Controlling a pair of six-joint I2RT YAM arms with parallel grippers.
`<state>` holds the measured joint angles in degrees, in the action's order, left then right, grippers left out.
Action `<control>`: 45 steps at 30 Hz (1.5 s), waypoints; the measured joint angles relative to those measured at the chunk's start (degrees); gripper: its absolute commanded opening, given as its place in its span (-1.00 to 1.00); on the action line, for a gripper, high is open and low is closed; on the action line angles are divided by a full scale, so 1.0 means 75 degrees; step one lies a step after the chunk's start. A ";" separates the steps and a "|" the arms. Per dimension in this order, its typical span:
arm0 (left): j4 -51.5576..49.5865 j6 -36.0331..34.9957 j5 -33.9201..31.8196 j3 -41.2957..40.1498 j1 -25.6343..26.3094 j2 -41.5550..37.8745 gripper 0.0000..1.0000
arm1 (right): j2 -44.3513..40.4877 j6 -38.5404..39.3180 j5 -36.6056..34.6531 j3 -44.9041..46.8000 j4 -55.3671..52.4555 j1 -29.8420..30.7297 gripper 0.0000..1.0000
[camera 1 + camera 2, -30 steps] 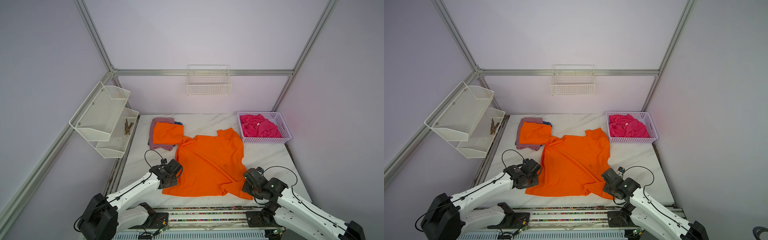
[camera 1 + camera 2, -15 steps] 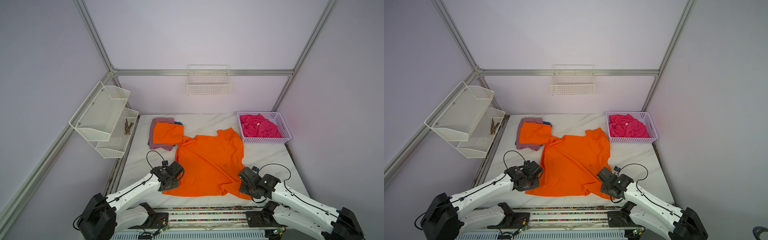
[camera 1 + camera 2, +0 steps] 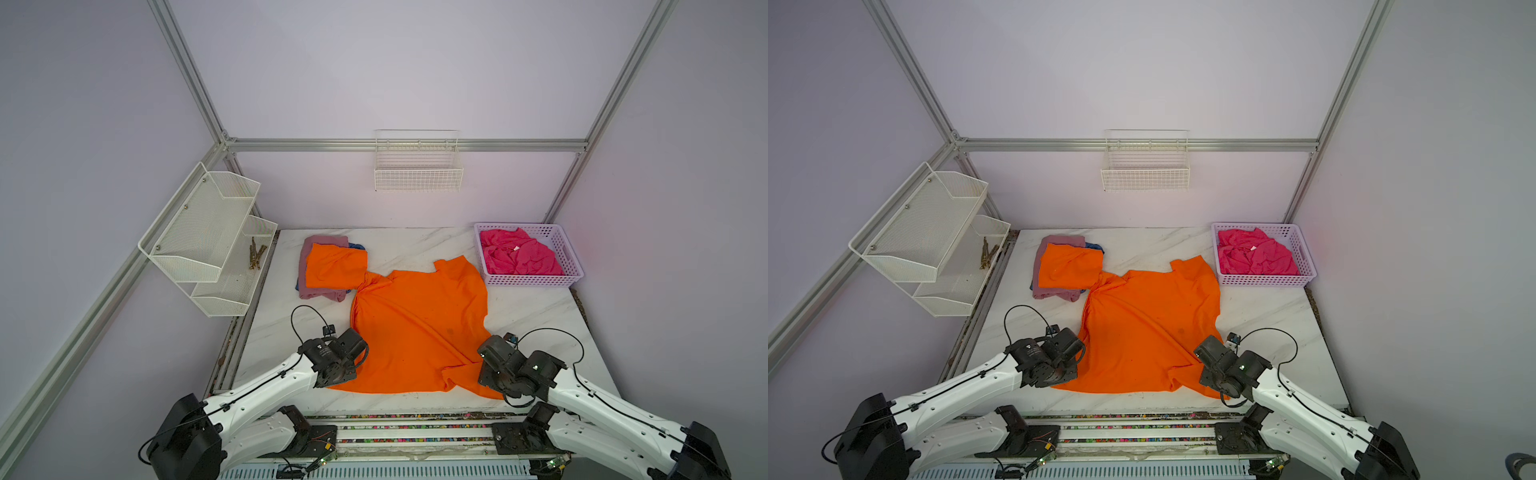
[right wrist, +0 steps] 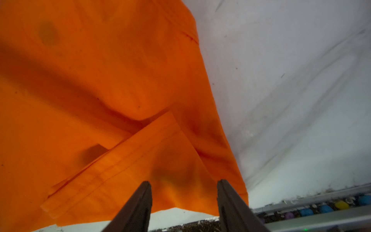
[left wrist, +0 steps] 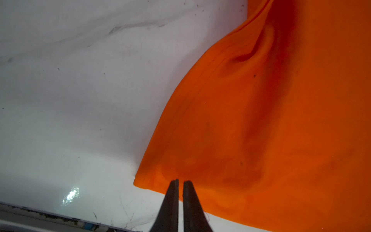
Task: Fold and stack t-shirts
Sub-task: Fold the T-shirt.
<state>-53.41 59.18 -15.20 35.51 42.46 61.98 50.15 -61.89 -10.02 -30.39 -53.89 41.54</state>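
The left gripper [image 5: 181, 181] sits all but closed at a hem corner of the spread orange t-shirt [image 3: 415, 324]; any pinch is unclear. The right gripper [image 4: 183, 182] gapes over the folded-back opposite corner.

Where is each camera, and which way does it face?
Top view: high over the arms' bases, looking down on marble table; both arms.
Top view: beside it, same aim, spread orange t-shirt central.
Left wrist: on left arm, facing t-shirt's corner; left gripper shows.
Right wrist: on right arm, facing folded-over hem; right gripper shows.
Shared: all see that t-shirt.
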 measured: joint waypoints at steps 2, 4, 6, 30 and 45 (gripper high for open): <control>-0.0003 0.0134 0.0000 -0.0105 0.0000 -0.0003 -0.44 | 0.0035 0.0006 -0.0035 -0.0204 -0.0058 0.0000 0.15; 0.0017 0.0297 0.0017 -0.0254 0.0000 -0.0009 -0.43 | 0.0050 0.0029 -0.0099 -0.0431 -0.0099 0.0000 0.15; 0.0070 0.0411 0.0020 -0.0423 0.0000 -0.0044 -0.40 | 0.0050 0.0073 -0.0134 -0.0638 -0.0128 0.0000 0.15; 0.0892 0.0825 -0.0181 -0.1451 0.0000 -0.0755 -0.01 | -0.0003 0.0408 -0.0233 -0.1064 -0.0621 0.0090 0.15; 0.1227 0.0781 -0.0111 -0.1652 0.0000 -0.1154 -1.00 | 0.0213 0.0519 -0.0224 -0.1064 -0.0632 0.0166 0.14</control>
<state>-44.21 65.04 -16.03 23.11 42.46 53.32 51.75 -58.00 -11.70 -38.37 -58.63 42.78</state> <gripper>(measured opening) 0.052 0.569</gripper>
